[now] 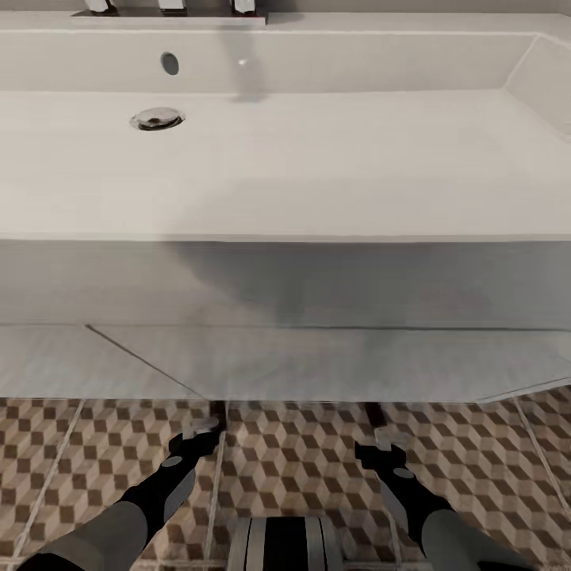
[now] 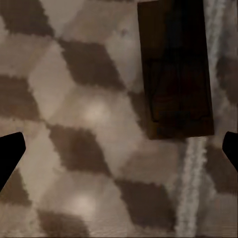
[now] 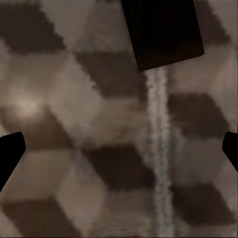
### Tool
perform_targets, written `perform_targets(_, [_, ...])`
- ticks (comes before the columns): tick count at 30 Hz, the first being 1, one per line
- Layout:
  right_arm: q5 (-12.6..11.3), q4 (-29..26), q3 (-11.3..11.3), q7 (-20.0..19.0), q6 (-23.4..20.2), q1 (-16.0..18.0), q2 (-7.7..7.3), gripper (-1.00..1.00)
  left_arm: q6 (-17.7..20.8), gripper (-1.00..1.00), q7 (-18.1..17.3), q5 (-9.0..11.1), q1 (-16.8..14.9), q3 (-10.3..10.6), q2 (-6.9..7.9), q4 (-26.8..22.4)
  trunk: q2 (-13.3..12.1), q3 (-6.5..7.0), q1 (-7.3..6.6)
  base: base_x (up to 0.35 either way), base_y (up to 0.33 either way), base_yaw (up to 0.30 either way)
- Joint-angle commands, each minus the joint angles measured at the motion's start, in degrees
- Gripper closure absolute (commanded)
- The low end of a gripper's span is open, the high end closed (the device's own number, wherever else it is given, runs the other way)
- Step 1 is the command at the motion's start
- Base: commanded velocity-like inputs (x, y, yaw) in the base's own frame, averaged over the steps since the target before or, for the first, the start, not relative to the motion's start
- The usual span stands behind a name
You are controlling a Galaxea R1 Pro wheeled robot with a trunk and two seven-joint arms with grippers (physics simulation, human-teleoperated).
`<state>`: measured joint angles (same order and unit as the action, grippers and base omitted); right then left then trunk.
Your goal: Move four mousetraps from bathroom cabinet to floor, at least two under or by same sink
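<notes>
I am facing the long white sink (image 1: 333,159) from above, over the cube-pattern bathroom floor (image 1: 301,468). One dark-brown mousetrap (image 1: 216,413) lies flat on the tiles at the foot of the vanity (image 1: 317,361), a second mousetrap (image 1: 374,414) further right. My left gripper (image 1: 198,438) hovers open just short of the first mousetrap (image 2: 176,74), nothing between its fingers (image 2: 10,153). My right gripper (image 1: 379,449) is open too, just short of the other mousetrap (image 3: 161,32). The cabinet is in view.
The vanity front overhangs the floor right ahead of both grippers. The basin has a drain (image 1: 157,119) at left and chrome tap fittings (image 1: 170,6) at the back edge. My own base (image 1: 285,543) shows between the arms.
</notes>
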<state>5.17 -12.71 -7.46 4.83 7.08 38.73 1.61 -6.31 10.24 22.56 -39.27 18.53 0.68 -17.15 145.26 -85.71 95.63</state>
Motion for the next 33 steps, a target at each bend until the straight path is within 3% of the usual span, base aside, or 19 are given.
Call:
perform_targets(1, [0.5, 0.1, -0.5, 0.1, 0.2, 0.0, 0.05, -1.00, -0.2, -1.00, 0.3, 0.5, 0.0, 0.5, 0.06, 0.0, 0.0, -0.03, -0.04, -0.299, 0.042, 0.000])
perform_targets(33, [0.5, 0.1, -0.4, 0.1, 0.2, 0.0, 0.06, -1.00, -0.6, -1.00, 0.4, 0.9, 0.0, 0.4, 0.03, 0.1, 0.0, -0.03, -0.04, -0.305, 0.006, 0.000])
